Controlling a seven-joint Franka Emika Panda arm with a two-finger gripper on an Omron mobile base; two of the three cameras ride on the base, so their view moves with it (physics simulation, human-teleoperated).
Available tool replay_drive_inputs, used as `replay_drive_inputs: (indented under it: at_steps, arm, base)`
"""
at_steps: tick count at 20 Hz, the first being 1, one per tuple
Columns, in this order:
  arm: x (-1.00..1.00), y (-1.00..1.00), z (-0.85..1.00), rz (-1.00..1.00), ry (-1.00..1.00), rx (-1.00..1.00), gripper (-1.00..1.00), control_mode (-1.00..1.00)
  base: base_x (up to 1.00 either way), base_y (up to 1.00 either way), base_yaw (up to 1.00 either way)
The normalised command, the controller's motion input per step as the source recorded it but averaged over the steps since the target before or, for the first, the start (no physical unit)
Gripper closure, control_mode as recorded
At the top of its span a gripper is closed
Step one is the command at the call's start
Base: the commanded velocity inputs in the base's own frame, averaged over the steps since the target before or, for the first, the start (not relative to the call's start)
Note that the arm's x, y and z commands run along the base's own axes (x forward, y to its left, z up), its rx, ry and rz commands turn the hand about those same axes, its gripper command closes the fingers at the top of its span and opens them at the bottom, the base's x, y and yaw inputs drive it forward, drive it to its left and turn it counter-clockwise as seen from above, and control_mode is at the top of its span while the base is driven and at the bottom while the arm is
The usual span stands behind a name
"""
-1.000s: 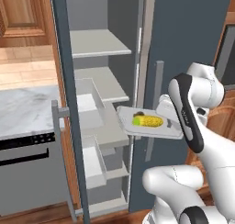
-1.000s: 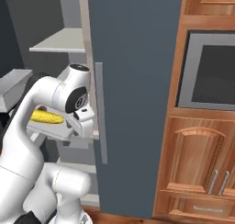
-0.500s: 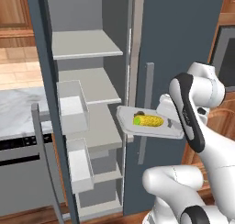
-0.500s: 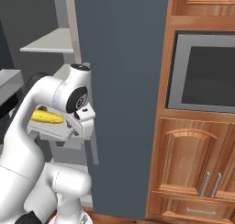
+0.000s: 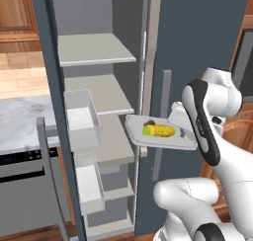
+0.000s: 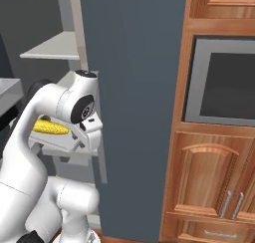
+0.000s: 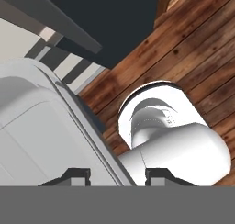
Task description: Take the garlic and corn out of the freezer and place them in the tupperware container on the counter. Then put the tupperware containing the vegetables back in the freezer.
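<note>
The gripper is clenched on the right edge of the tupperware container and holds it level in the air, just in front of the open freezer, at the height of its middle shelf. The corn lies inside the tupperware container, and the garlic sits just behind it, touching it on the freezer side. The counter is to the left of the freezer, behind its open door.
</note>
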Motion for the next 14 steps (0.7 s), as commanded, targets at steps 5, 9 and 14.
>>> replay_drive_inputs:
  at_steps: [5,9,14]
  arm:
    - [0.0,0.0,0.0,0.0,0.0,0.0,1.0,1.0]
    - [0.0,0.0,0.0,0.0,0.0,0.0,1.0,1.0]
    - [0.0,0.0,0.0,0.0,0.0,0.0,1.0,1.0]
  base:
    - [0.11,0.42,0.0]
    - [0.0,0.46,0.0]
    - [0.11,0.48,0.0]
